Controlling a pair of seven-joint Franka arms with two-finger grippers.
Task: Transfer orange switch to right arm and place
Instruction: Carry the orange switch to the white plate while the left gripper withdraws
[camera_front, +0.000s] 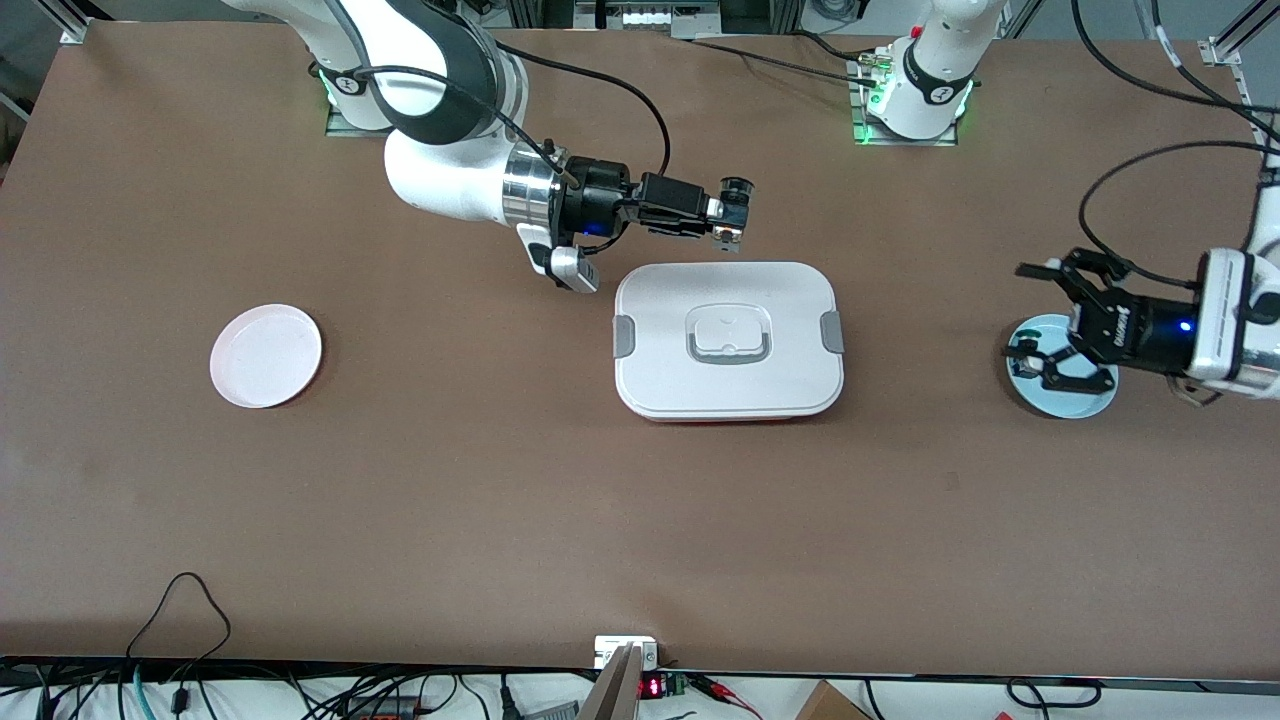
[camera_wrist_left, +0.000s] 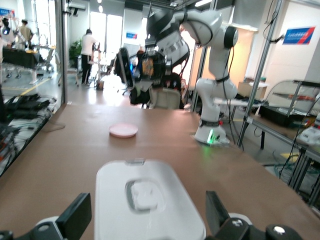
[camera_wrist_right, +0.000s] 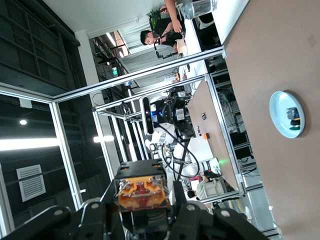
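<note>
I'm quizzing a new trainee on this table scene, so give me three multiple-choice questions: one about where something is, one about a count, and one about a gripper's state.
1. Where does the right gripper hold the tiny orange switch with the black round cap?
A. In the air by the white rectangular lidded box
B. Resting on the pink round plate
C. Inside the light blue round plate

2. How many round plates are on the brown table?
A. One
B. Two
C. Four

3. What state is the left gripper in?
A. Shut on the switch
B. Shut on a plate
C. Open, empty

Answers: 1 A, the front view shows it raised near the box's edge nearest the robots' bases. 2 B, one pink, one light blue. 3 C, its fingers are spread over the blue plate.
</note>
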